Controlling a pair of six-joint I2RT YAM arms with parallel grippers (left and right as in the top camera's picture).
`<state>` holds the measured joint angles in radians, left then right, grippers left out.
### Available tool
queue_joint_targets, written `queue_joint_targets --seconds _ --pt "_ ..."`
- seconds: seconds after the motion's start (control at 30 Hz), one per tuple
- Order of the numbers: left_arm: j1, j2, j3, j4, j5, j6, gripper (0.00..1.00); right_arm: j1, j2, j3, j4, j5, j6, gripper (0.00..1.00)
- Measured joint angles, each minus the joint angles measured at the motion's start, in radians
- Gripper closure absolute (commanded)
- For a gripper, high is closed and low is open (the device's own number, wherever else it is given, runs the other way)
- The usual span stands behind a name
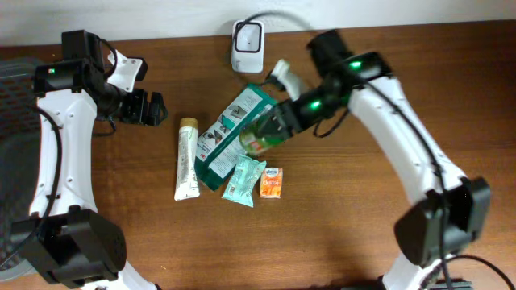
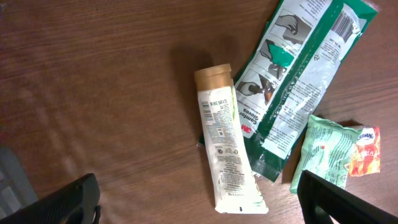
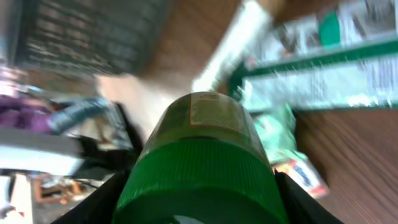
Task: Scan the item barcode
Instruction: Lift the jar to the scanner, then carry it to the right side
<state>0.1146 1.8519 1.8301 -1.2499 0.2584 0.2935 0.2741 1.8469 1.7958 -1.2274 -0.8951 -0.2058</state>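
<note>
- The right gripper (image 1: 272, 127) holds a green-capped bottle (image 3: 202, 124). In the wrist view a finger sits tight against each side of the cap, so the hand is about half closed around it.
- The bottle is at mid-table, over the long glove packet (image 1: 230, 129). A tube (image 1: 187, 157), a mint packet (image 1: 243, 179) and an orange sachet (image 1: 272, 183) lie just beside it.
- Its long axis runs along the gripper's line, with the cap at the hand and the base pointing away toward the tube.
- The scanner (image 1: 247, 44) stands at the table's far edge, near the wall. It is beyond the bottle and a little toward the left arm's side.
- The right hand is the nearer one to the scanner and already has the item, so the scan falls to it.
- A label shows on the bottle's upper side, but I cannot make out any barcode. The bottle probably needs carrying across and rolling until the code faces the scanner window.
- The left gripper (image 1: 153, 109) hangs wide and empty, well apart on its own side, above bare table (image 2: 93, 93).
</note>
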Motion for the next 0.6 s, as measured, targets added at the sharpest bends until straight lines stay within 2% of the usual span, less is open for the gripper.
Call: queue_joint_targets --seconds 0.13,0.17,0.4,0.47,0.53,0.6 --pt "0.000 0.000 0.000 0.000 0.000 0.000 0.01 -0.186 -0.075 0.005 -0.019 -0.379 0.016 0.50" --pt "0.000 0.000 0.000 0.000 0.000 0.000 0.01 -0.205 -0.075 0.005 -0.019 -0.424 0.036 0.50" --pt "0.000 0.000 0.000 0.000 0.000 0.000 0.01 -0.222 -0.075 0.005 -0.027 -0.532 0.122 0.50" --pt "0.000 0.000 0.000 0.000 0.000 0.000 0.01 -0.217 -0.075 0.006 -0.052 -0.462 0.124 0.50" --pt "0.000 0.000 0.000 0.000 0.000 0.000 0.01 -0.171 -0.075 0.006 -0.056 -0.294 0.125 0.50" --pt "0.000 0.000 0.000 0.000 0.000 0.000 0.01 -0.057 -0.075 0.006 -0.027 0.058 0.140 0.50"
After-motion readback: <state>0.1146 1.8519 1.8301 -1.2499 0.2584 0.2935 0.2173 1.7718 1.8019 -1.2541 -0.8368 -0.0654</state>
